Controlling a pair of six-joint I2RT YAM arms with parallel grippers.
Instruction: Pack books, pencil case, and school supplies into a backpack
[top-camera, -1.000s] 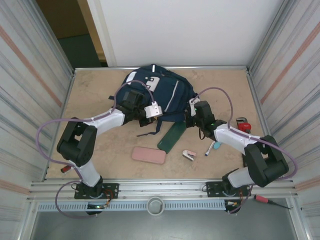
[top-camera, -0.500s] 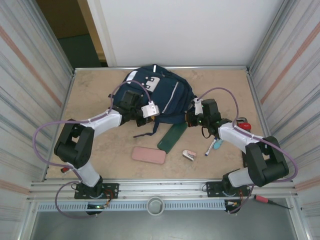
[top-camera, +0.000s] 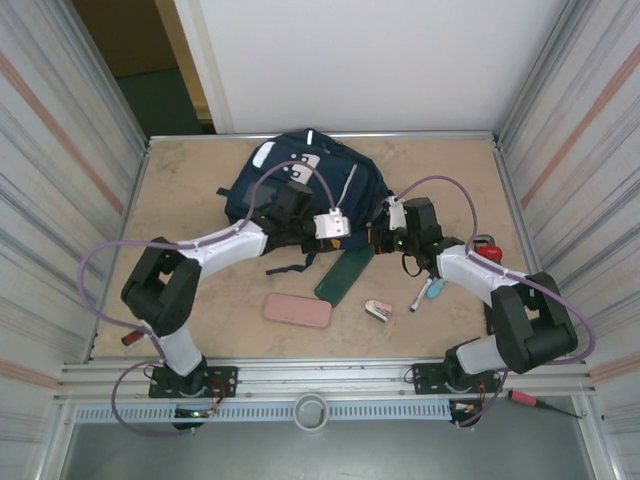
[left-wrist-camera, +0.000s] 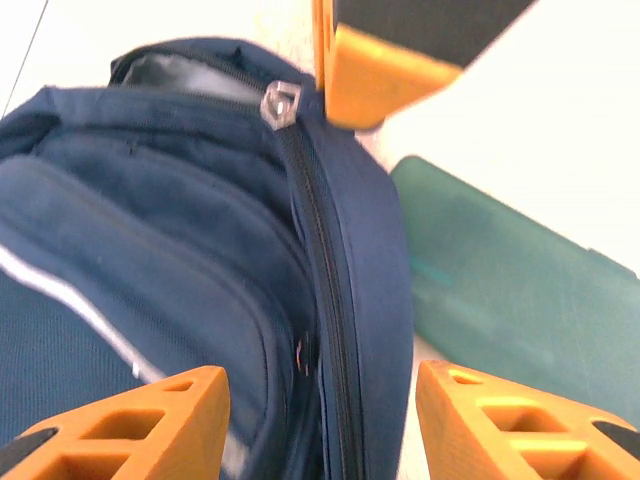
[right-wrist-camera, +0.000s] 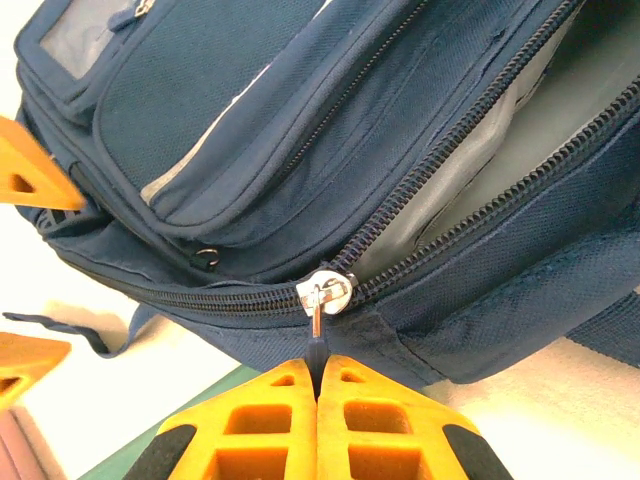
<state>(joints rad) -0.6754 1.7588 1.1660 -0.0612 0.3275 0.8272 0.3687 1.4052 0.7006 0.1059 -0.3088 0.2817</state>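
Currently the right gripper is clenched on the zipper pull, presumably to draw open the backpack, which lies mid-table at the far side. The left gripper is released, its jaws straddling the backpack's seam and holding nothing. The green box, pencil case and marker lie unpacked nearby; none obstructs.

Backpack woven matt cloth; zipper pull shiny metal; green box smooth matt; tabletop mottled beige.

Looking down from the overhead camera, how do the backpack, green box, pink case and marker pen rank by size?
1. backpack
2. green box and pink case, which look about alike
3. marker pen, the smallest
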